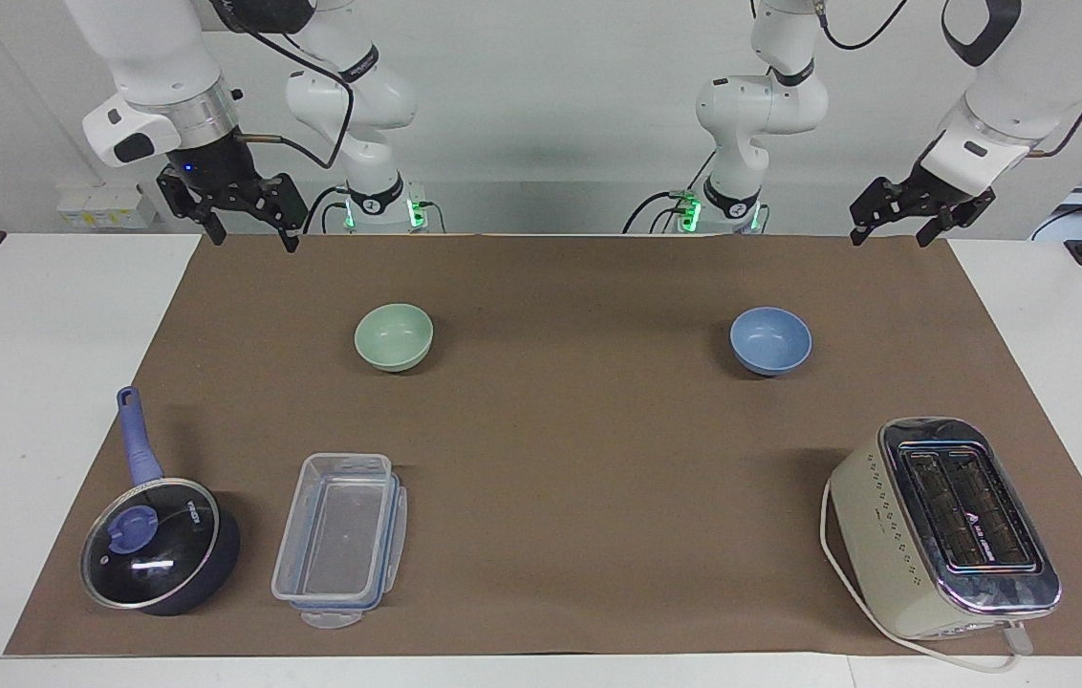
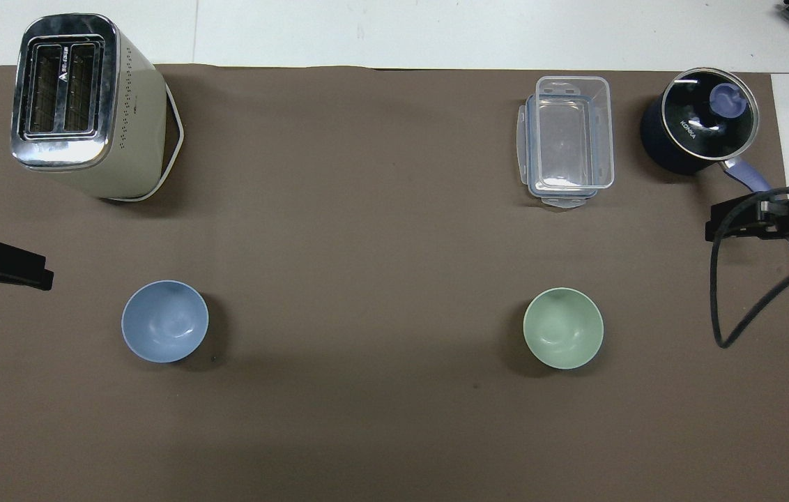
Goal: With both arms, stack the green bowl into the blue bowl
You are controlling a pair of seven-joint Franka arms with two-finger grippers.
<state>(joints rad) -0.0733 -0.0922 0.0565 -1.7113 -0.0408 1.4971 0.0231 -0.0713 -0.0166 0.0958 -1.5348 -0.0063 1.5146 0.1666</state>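
Note:
The green bowl (image 1: 394, 336) (image 2: 563, 328) stands upright and empty on the brown mat, toward the right arm's end. The blue bowl (image 1: 770, 340) (image 2: 164, 321) stands upright and empty toward the left arm's end, at the same distance from the robots. My right gripper (image 1: 253, 241) (image 2: 715, 226) is open and empty, raised over the mat's edge at its own end. My left gripper (image 1: 889, 239) (image 2: 42, 277) is open and empty, raised over the mat's edge at its own end, apart from the blue bowl.
A cream toaster (image 1: 947, 526) (image 2: 88, 104) stands farther from the robots than the blue bowl. A clear plastic container (image 1: 340, 540) (image 2: 565, 139) and a dark blue lidded saucepan (image 1: 159, 554) (image 2: 698, 122) lie farther from the robots than the green bowl.

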